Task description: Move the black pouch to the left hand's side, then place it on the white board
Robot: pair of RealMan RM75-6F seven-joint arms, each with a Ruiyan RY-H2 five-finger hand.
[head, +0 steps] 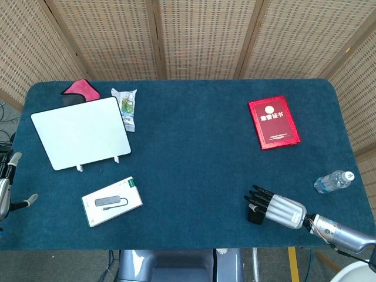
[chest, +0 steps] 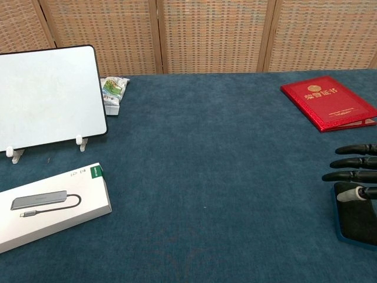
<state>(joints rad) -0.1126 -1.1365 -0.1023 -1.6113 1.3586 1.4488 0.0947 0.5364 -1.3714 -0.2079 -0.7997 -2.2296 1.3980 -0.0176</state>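
near pouch [head: 254,215], red booklet [head: 274,122], bottle [head: 333,181]

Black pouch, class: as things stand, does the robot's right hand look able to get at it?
Probably yes. The right hand is stretched out directly over the black pouch, fingers apart, holding nothing, and nothing lies between them. Whether the fingers touch it yet cannot be told.
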